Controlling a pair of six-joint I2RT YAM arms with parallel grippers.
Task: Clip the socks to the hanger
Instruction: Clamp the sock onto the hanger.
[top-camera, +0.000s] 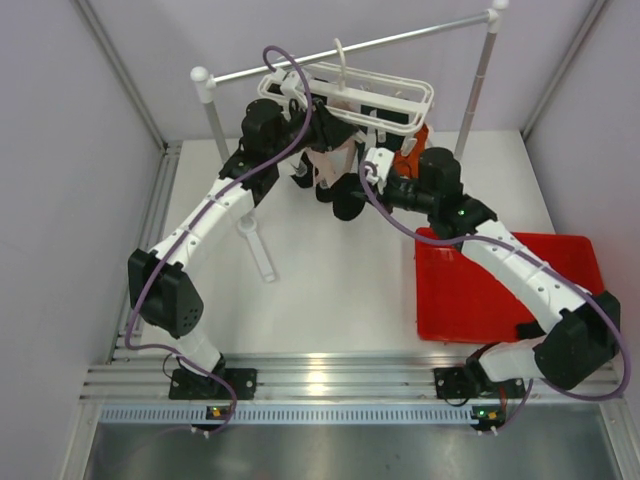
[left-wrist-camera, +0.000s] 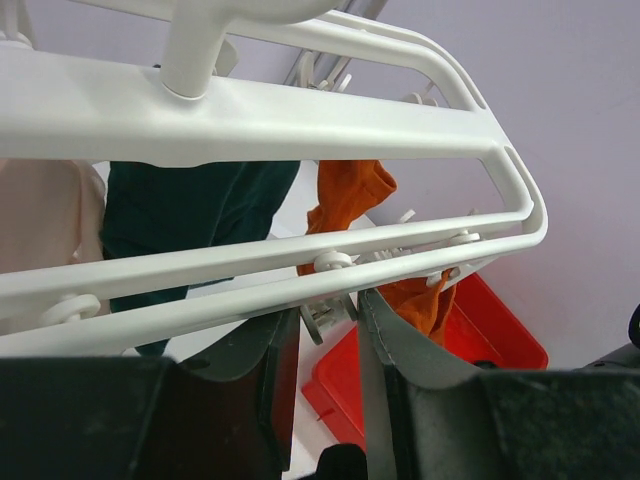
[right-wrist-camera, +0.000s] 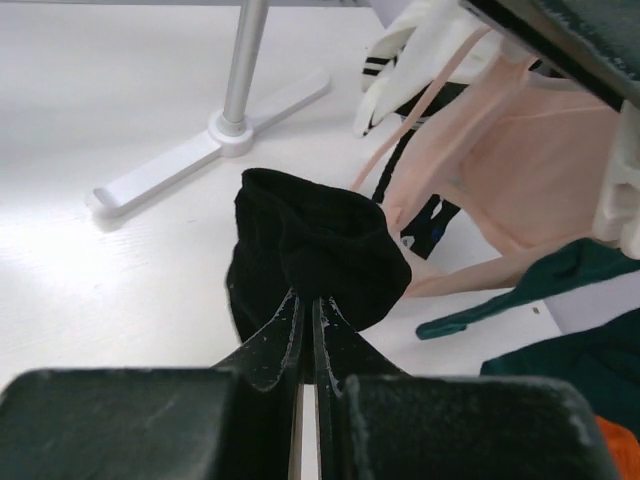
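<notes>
The white hanger hangs by its hook from the grey rail, and its rails cross the left wrist view. Dark teal, orange and pale pink socks hang from its clips. My left gripper is closed on a small white clip just under the near rail, with the clip held between its fingertips. My right gripper is shut on a bunched black sock, held below the hanger. A white striped sock also hangs there.
A red tray lies on the table at the right, under the right arm. The grey metal rail stands on two white-capped posts at the back; one post's foot lies on the table left of the black sock.
</notes>
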